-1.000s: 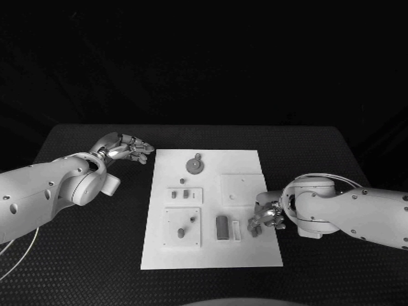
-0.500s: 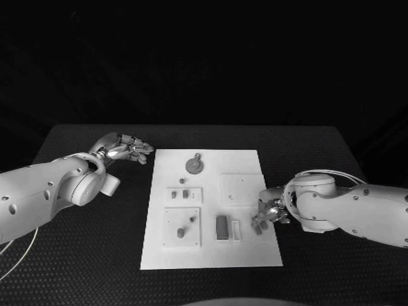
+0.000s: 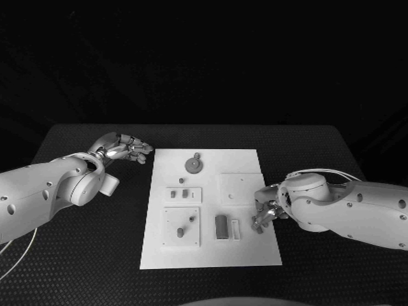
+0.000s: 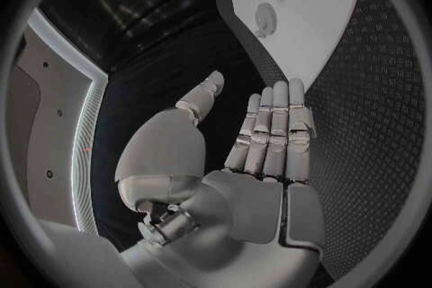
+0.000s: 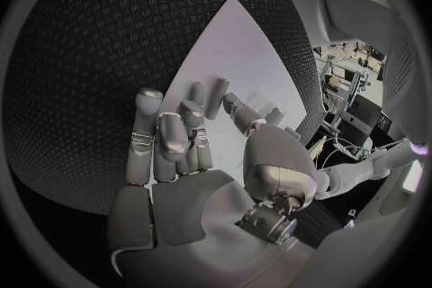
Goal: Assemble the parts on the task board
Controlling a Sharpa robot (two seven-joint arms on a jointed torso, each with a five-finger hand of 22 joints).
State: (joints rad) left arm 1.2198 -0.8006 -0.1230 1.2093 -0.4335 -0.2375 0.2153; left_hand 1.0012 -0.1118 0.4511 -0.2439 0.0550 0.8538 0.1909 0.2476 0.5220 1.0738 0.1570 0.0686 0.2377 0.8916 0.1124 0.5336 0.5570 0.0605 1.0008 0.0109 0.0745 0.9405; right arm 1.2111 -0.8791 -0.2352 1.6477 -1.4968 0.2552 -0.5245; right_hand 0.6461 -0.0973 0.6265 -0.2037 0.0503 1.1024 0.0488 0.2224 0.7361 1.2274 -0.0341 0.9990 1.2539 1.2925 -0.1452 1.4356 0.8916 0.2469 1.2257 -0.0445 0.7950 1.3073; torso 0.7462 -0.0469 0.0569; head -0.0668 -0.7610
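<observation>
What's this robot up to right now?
It is putting small parts together on a white board on a black table. The right hand is low over the board's right edge, fingers curled near the parts, holding nothing that I can see. The left hand hangs open beside the board's far left corner, touching nothing.

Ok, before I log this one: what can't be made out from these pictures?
- Whether the right hand holds a part: in the head view its fingers hang over the task board's right edge, too small to tell; in the right wrist view its curled fingers hide what is under them.
- The parts' shapes: the round piece and the small pieces beside the bar are too small in the head view.
- The left hand is plainly open, holding nothing.
</observation>
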